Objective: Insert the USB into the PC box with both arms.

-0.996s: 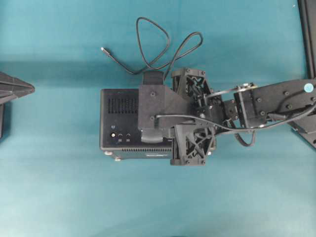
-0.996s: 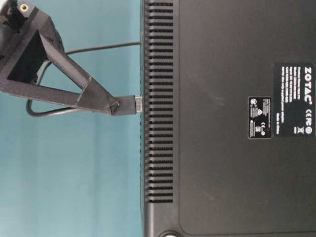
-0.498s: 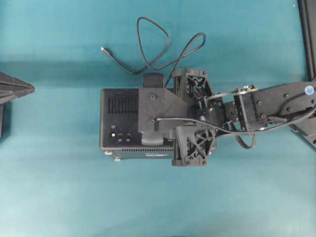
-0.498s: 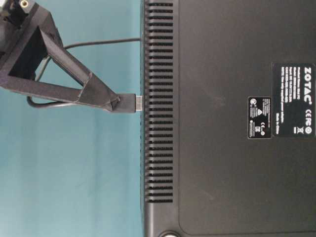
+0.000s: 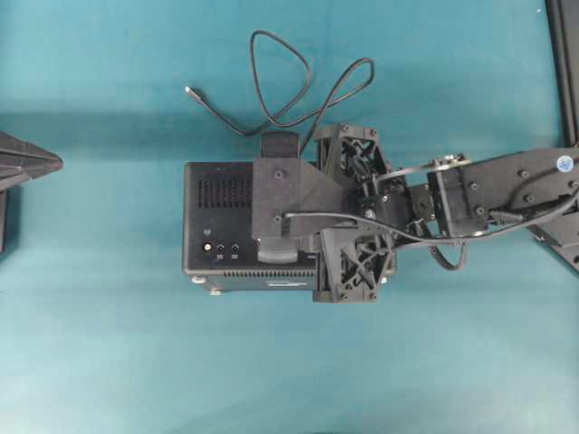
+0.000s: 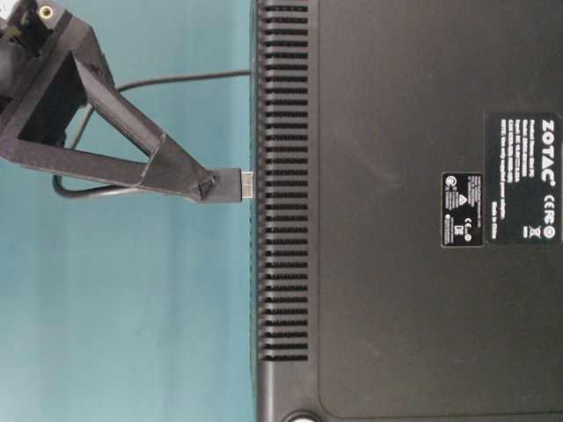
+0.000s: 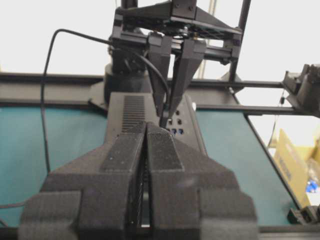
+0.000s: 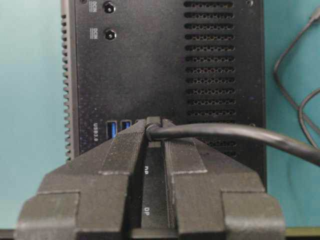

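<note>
The PC box (image 5: 217,194) lies in the middle of the teal table with its port face up. My right gripper (image 8: 153,125) hangs over that face, shut on the USB (image 8: 153,121). The plug sits just behind the blue ports (image 8: 112,130). In the table-level view the plug's silver tip (image 6: 249,185) meets the box face (image 6: 281,264); how far it is in cannot be told. My left gripper (image 7: 146,126) is shut on nothing and stays at the table's left edge (image 5: 50,164), apart from the box.
The black cable (image 5: 280,81) loops on the table behind the box, and its small far end (image 5: 189,90) lies at the back left. A black frame rail (image 5: 563,63) runs along the right edge.
My right gripper and the plug have shifted only a hair up and down against the box face. The cable loop swayed a little. The left gripper has not moved.
</note>
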